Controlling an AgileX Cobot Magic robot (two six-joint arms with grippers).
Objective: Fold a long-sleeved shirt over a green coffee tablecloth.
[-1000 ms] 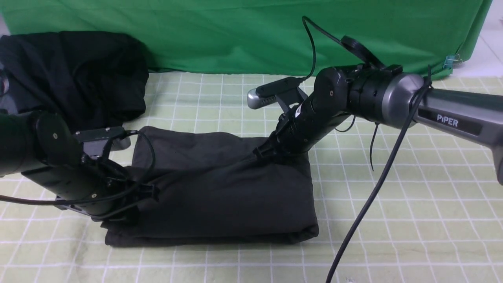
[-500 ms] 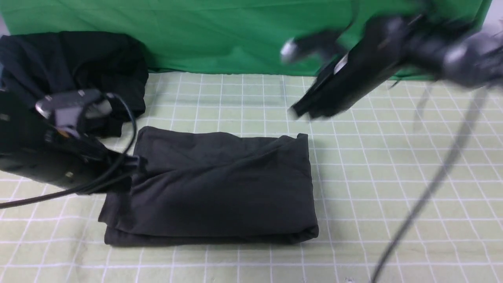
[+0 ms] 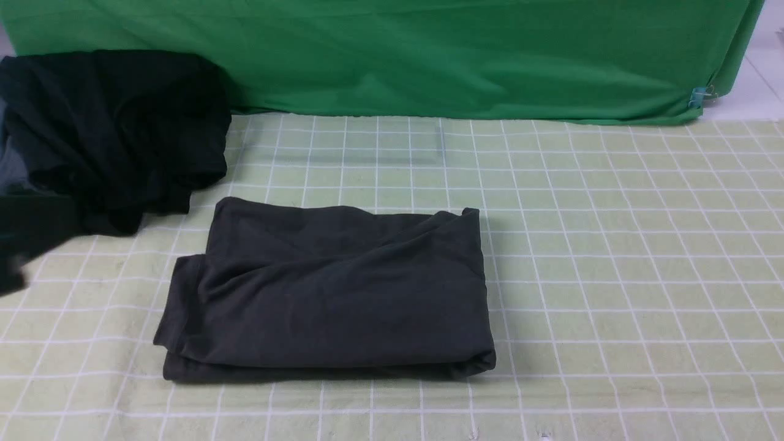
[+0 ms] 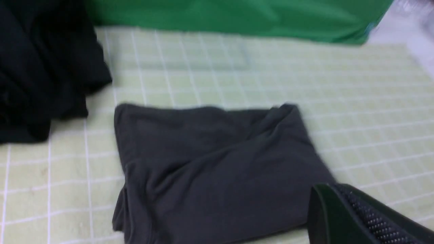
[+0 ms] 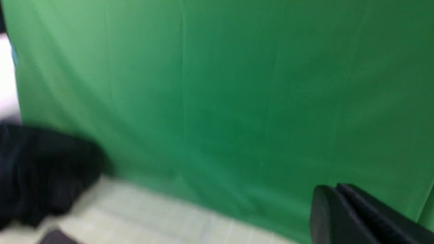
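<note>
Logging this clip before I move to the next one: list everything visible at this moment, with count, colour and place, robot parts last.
Folded dark charcoal-grey long-sleeved jersey shirt: one, charcoal grey, lying in a rough rectangle on the checked cloth, left of centre.
Pale yellowish-green tablecloth with thin white grid lines: one, covering the whole work surface.
Plain bright green backdrop cloth: one, saturated green, hanging along the far edge.
Black heap of clothing: one, black, far left, apart from the folded shirt.
Small blue-green clip: one, on the backdrop's far right edge.
Left claw: one, black, shut, empty, seen in its wrist view above the shirt's corner.
Right claw: one, black, shut, empty, facing the backdrop.
</note>
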